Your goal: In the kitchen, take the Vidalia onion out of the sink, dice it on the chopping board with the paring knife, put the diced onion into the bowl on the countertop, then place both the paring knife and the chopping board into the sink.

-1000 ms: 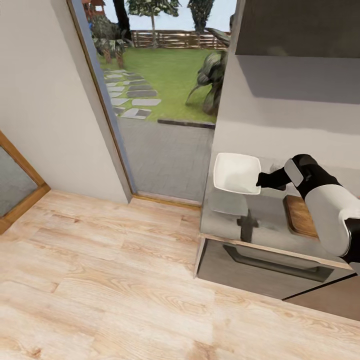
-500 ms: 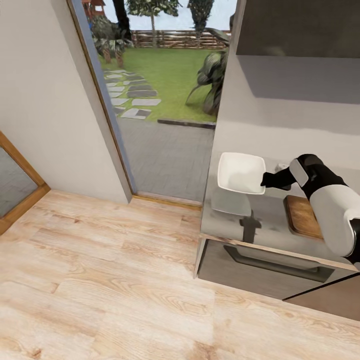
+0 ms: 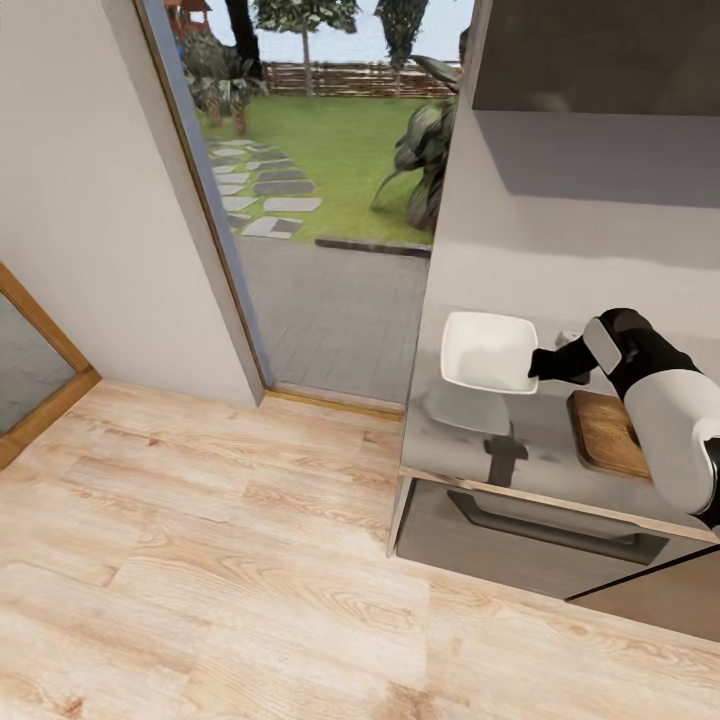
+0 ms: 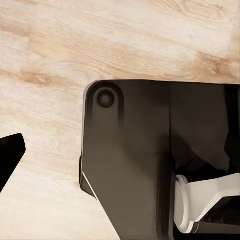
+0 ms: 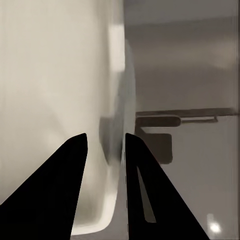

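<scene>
right claw [image 3: 533, 365]: rim of bowl [image 3: 485, 350] pinched, held above tabletop [image 3: 530, 440] | chopping board [image 3: 605, 432]: just right of claw | left claw: state cannot be told

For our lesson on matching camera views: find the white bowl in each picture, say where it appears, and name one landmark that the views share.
Head view: the bowl is right of centre, held above the countertop, its rim at the right gripper.
Right wrist view: the bowl is close up, its rim between the two dark fingers.
Left wrist view: wooden floor and the robot's dark base.
Shared landmark: the glossy grey countertop, in the head and right wrist views.
</scene>
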You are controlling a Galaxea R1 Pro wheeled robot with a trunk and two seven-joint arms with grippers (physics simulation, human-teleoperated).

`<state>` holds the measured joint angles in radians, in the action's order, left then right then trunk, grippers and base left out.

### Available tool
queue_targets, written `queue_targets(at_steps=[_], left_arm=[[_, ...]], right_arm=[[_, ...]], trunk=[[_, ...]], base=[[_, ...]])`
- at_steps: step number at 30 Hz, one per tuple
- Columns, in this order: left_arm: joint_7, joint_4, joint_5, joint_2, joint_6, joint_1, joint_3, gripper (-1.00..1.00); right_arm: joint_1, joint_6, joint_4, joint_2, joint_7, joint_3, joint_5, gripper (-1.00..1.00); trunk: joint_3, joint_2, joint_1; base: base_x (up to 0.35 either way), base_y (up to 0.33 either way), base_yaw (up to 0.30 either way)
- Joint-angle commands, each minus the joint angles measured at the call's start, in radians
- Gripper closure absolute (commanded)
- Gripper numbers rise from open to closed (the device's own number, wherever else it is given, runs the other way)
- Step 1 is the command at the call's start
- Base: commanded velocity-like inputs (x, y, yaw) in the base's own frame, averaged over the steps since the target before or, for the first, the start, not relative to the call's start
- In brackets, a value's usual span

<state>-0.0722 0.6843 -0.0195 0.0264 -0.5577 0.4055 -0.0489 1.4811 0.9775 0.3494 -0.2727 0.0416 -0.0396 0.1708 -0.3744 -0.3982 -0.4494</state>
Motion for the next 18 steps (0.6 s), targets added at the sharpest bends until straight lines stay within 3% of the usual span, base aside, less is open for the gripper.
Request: queue_targets(at_steps=[1, 8, 18], left_arm=[[-0.008, 0.001, -0.002, 0.001, -0.001, 0.001, -0.005, -1.00], [-0.008, 0.001, -0.002, 0.001, -0.001, 0.000, -0.005, -1.00], [-0.008, 0.001, -0.002, 0.001, 0.000, 0.000, -0.005, -1.00]], right_arm=[[0.001, 0.005, 0.000, 0.000, 0.002, -0.005, 0.000, 1.00], [0.001, 0.006, -0.008, -0.003, -0.007, -0.005, 0.000, 1.00], [0.001, 0.006, -0.012, -0.029, -0.008, -0.006, 0.002, 1.00]], trunk=[[-0.001, -0.002, -0.001], [-0.001, -0.002, -0.001], [-0.002, -0.002, -0.001]], base=[[0.000, 0.000, 0.000], [0.000, 0.000, 0.000], [0.000, 0.000, 0.000]])
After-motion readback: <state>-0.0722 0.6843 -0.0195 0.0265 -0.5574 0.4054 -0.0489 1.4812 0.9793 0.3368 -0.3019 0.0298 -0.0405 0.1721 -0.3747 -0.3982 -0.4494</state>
